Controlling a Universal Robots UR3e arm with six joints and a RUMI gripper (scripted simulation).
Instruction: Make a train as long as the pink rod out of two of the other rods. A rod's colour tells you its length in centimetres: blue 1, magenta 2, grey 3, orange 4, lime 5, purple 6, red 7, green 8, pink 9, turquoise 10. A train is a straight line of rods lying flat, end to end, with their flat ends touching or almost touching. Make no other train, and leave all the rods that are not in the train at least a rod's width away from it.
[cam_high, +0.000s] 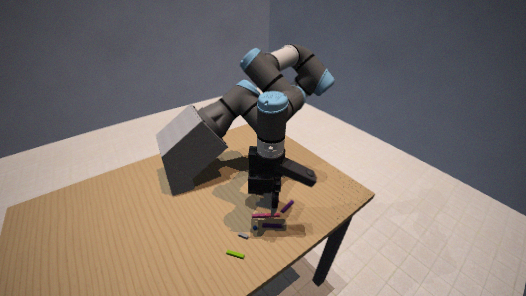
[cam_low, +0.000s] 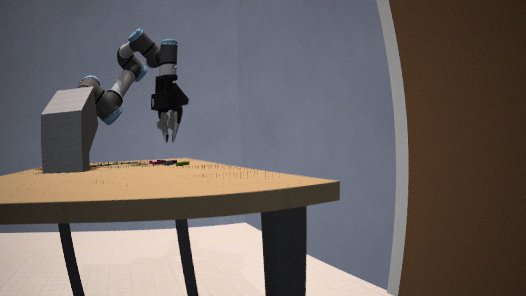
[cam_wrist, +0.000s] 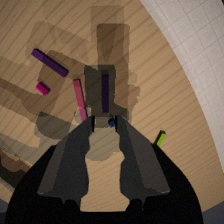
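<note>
The pink rod (cam_high: 265, 215) (cam_wrist: 78, 97) lies flat on the wooden table (cam_high: 100, 225). A purple rod (cam_high: 272, 225) (cam_wrist: 105, 92) lies close beside it, roughly parallel. A second purple rod (cam_high: 287, 206) (cam_wrist: 49, 62) lies further back, with a short magenta rod (cam_wrist: 42, 88) near it. A small blue rod (cam_high: 255, 228) (cam_wrist: 111, 121) sits by the end of the near purple rod. A grey rod (cam_high: 243, 235) and a lime rod (cam_high: 235, 254) (cam_wrist: 159, 138) lie towards the front edge. My gripper (cam_high: 274, 210) (cam_low: 170, 137) (cam_wrist: 104, 116) hangs well above the rods, its fingers drawn close together with nothing between them.
The arm's grey base block (cam_high: 187, 147) (cam_low: 65, 130) stands on the back of the table. The table's right edge and front corner are close to the rods. Tiled floor lies beyond.
</note>
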